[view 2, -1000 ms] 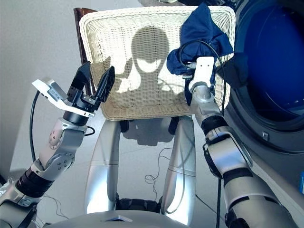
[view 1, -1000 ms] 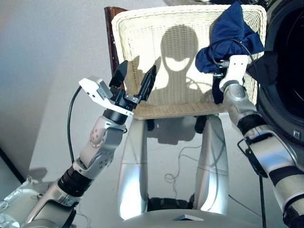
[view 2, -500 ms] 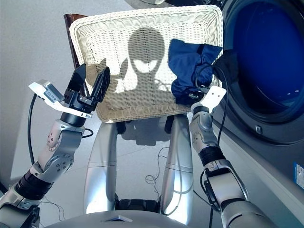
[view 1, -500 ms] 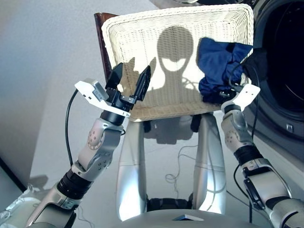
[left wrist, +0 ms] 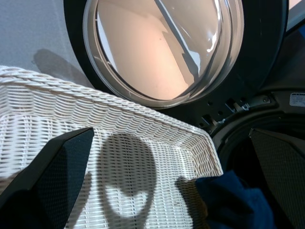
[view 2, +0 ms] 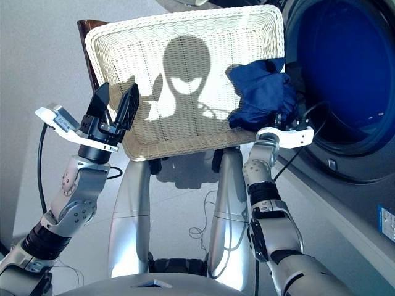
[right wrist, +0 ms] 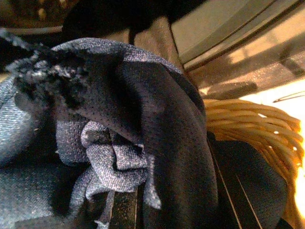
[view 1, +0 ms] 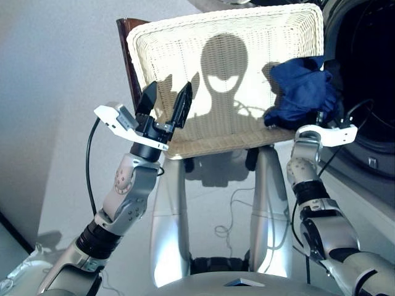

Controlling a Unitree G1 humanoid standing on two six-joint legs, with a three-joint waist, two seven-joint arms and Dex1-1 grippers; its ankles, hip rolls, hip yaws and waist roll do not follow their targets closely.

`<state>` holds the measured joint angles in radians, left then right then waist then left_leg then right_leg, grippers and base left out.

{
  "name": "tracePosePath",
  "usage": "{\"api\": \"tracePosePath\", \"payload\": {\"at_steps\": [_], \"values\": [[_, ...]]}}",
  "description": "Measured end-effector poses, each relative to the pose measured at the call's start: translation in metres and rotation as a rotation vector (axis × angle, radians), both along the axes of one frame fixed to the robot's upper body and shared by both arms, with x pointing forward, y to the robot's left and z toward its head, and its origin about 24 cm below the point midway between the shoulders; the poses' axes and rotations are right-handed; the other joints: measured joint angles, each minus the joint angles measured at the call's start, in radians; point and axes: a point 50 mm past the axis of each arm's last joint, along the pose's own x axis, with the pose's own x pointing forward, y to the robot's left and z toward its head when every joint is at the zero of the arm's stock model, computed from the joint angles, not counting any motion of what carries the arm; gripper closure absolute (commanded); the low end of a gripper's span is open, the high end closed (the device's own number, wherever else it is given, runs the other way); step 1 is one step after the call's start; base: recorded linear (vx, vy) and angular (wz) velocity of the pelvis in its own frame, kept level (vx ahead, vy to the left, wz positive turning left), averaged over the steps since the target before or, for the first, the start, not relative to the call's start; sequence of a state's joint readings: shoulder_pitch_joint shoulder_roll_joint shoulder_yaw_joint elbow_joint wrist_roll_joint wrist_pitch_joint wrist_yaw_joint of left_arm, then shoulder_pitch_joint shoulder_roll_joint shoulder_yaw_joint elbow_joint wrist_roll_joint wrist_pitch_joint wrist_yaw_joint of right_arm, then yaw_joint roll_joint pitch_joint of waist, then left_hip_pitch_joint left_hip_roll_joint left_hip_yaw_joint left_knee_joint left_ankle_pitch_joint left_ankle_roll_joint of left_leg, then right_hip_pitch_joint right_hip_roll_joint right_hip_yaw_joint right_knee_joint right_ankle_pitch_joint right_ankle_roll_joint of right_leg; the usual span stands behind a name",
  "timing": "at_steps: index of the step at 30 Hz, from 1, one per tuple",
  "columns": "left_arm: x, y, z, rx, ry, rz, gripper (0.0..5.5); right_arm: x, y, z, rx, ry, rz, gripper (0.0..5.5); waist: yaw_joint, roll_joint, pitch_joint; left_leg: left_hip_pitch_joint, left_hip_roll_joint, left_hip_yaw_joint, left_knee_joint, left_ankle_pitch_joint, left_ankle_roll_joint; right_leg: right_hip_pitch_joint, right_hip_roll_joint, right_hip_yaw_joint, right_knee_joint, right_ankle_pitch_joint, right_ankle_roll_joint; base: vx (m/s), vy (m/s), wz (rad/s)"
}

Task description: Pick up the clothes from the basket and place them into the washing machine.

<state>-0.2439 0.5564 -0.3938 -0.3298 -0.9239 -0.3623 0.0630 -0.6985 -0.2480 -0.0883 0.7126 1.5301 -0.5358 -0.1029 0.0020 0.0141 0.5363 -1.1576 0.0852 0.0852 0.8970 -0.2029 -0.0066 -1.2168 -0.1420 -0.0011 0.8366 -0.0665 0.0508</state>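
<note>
The cream-white wicker basket (view 1: 185,55) lies ahead of me, and a bunched navy blue garment (view 1: 302,92) hangs over its right rim, beside the washing machine's dark porthole (view 2: 345,74). My right gripper (view 1: 316,118) is under that bunch and shut on it. In the right wrist view the navy cloth (right wrist: 143,124) covers the fingers. The garment's shadow (view 2: 295,71) shows at the porthole's edge. My left gripper (view 1: 165,103) is open and holds nothing, raised over the basket's front left corner. The left wrist view shows the basket's weave (left wrist: 143,143) and the clear glass door (left wrist: 157,47).
A dark brown wooden piece (view 1: 123,37) sticks out behind the basket's left corner. A thin cable (view 1: 234,222) lies on the pale floor under the basket. The machine's grey front (view 2: 364,203) runs along the right side.
My right gripper has carried the navy garment from the basket's far right corner down and right, to the rim next to the porthole. The left gripper has stayed open in the same place.
</note>
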Motion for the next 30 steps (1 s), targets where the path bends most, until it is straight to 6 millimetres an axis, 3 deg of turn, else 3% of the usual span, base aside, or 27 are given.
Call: {"api": "tracePosePath", "payload": {"at_steps": [3, 8, 12, 18, 30], "values": [[0.000, 0.001, 0.000, 0.002, 0.000, 0.003, 0.00, 0.003, -0.014, 0.021, 0.011, -0.055, -0.055, 5.50, 0.003, -0.001, 0.001, -0.009, 0.001, -0.001, 0.005, 0.002, 0.001, -0.006, -0.001, 0.001, 0.001, 0.004, 0.002, -0.025, -0.001, -0.001], [0.001, 0.005, 0.003, 0.011, -0.010, 0.021, 0.00, -0.001, -0.066, 0.077, 0.002, -0.154, -0.227, 5.50, 0.008, -0.001, 0.000, -0.019, -0.002, -0.001, 0.008, 0.002, 0.005, -0.011, -0.003, 0.000, -0.002, 0.007, 0.004, -0.014, 0.001, 0.001], [0.002, 0.008, 0.005, 0.012, -0.019, 0.034, 0.00, -0.010, -0.099, 0.108, -0.040, -0.177, -0.323, 5.50, 0.012, -0.001, 0.001, -0.021, -0.003, -0.002, 0.009, 0.002, 0.005, -0.012, -0.003, -0.001, -0.002, 0.006, 0.005, 0.000, 0.000, 0.000], [0.002, 0.011, 0.008, 0.018, -0.032, 0.044, 0.00, -0.025, -0.129, 0.125, -0.084, -0.171, -0.409, 5.50, 0.025, -0.001, 0.001, -0.024, -0.002, -0.003, 0.012, 0.002, 0.005, -0.013, -0.003, -0.001, -0.001, 0.006, 0.005, 0.000, 0.000, 0.000], [0.002, 0.015, 0.012, 0.033, -0.050, 0.050, 0.00, -0.037, -0.152, 0.155, -0.083, -0.195, -0.489, 5.50, 0.025, -0.002, 0.001, -0.043, -0.004, -0.006, 0.025, 0.003, 0.006, -0.026, -0.005, -0.004, 0.002, 0.008, 0.009, 0.000, 0.000, 0.000]]}}
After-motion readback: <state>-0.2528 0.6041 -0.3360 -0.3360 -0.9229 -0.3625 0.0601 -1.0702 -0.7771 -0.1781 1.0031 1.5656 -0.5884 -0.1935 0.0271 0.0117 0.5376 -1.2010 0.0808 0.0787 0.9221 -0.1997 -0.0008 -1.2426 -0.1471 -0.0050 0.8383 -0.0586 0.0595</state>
